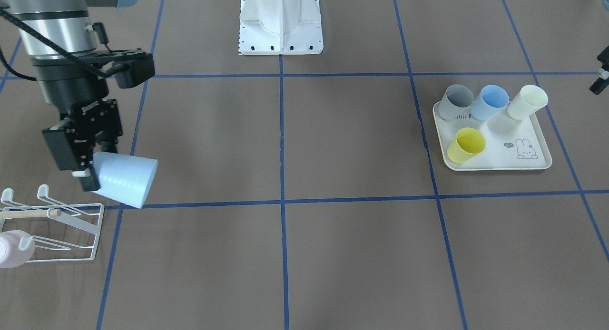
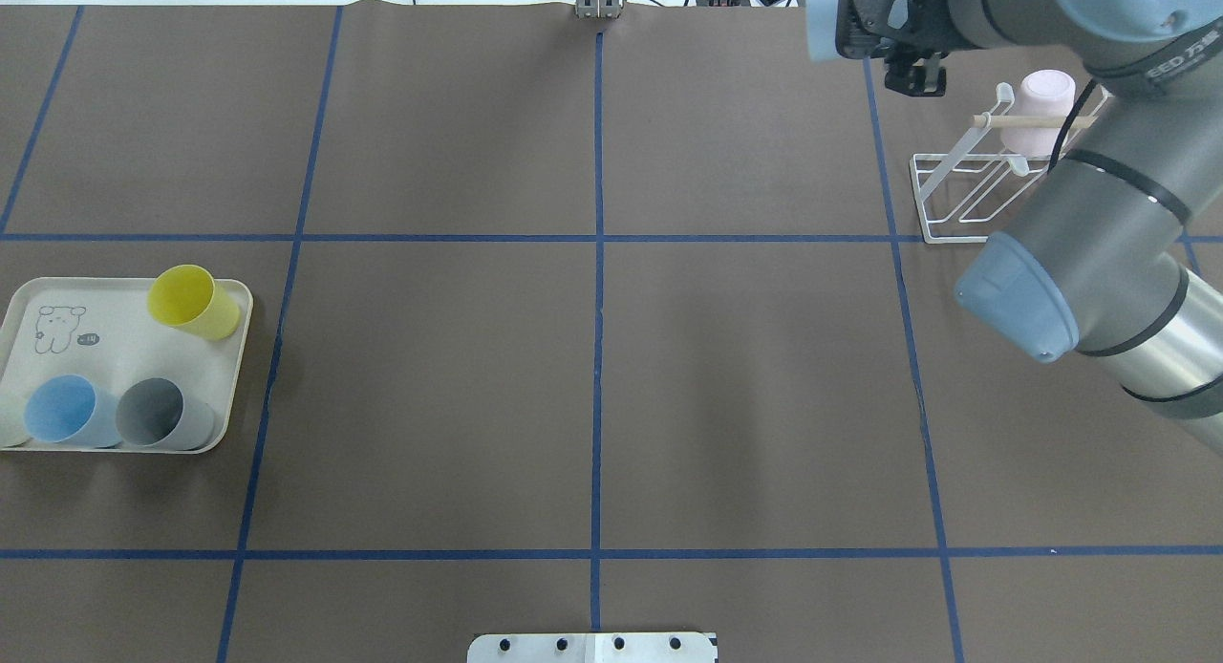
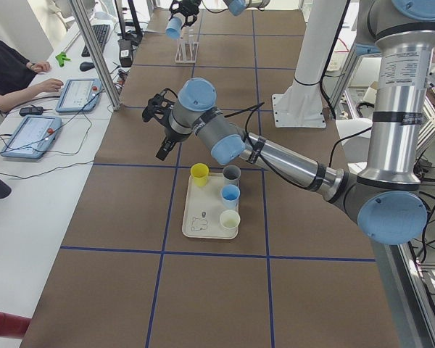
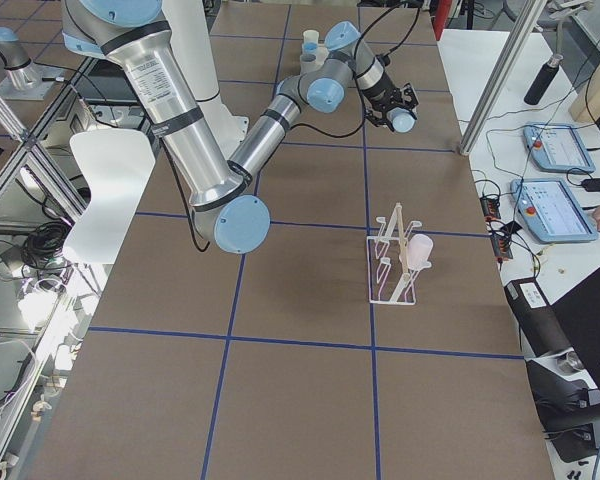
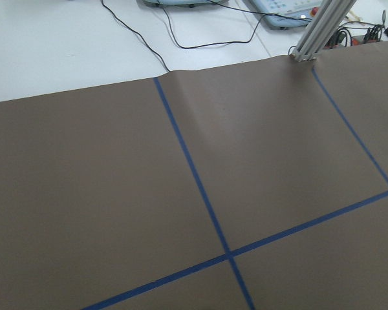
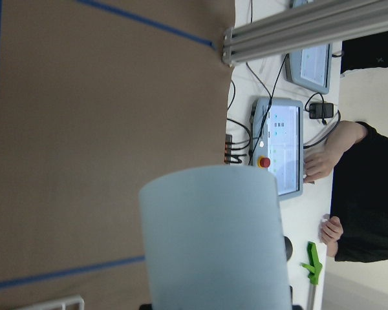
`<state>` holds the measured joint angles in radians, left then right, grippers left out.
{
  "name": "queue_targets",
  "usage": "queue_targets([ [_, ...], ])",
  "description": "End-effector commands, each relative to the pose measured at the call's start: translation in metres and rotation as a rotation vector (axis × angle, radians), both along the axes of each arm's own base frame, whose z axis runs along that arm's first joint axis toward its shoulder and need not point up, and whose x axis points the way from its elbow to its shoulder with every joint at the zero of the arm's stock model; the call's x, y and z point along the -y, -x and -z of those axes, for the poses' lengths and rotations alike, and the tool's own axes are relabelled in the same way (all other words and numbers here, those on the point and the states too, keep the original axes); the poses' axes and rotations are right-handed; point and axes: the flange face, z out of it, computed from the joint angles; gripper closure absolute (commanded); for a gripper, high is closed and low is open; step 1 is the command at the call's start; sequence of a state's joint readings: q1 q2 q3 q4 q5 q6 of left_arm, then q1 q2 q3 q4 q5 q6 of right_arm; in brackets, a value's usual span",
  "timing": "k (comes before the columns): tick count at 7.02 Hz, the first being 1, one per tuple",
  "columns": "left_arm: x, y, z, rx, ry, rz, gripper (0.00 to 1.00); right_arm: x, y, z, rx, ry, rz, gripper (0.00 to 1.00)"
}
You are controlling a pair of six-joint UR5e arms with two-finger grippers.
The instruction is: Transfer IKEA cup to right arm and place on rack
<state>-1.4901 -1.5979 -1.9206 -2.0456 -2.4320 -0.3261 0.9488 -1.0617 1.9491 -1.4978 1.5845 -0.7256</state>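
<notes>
IKEA cup (image 1: 124, 179), pale blue, smooth tapered plastic, hangs on its side above the table; the right gripper (image 1: 88, 175) clamps its narrow end, wide end pointing toward table centre; the white wire rack (image 1: 71, 225), prongs upturned, sits just beside and lower, bearing a pink cup (image 1: 14, 248); the left gripper is open and empty.
</notes>
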Motion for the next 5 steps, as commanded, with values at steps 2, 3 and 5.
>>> queue_targets([
  [2,-0.009,0.010,-0.016,0.016,0.006,-0.005,0.00,0.037,-0.049,-0.065,-0.587,-0.110,0.111,0.51],
  [3,-0.010,0.010,-0.017,0.017,0.008,-0.005,0.00,0.042,-0.048,-0.106,-0.653,-0.057,0.112,0.51],
  [5,-0.010,0.011,-0.017,0.016,0.008,-0.004,0.00,0.043,-0.040,-0.133,-0.687,-0.034,0.121,0.51],
])
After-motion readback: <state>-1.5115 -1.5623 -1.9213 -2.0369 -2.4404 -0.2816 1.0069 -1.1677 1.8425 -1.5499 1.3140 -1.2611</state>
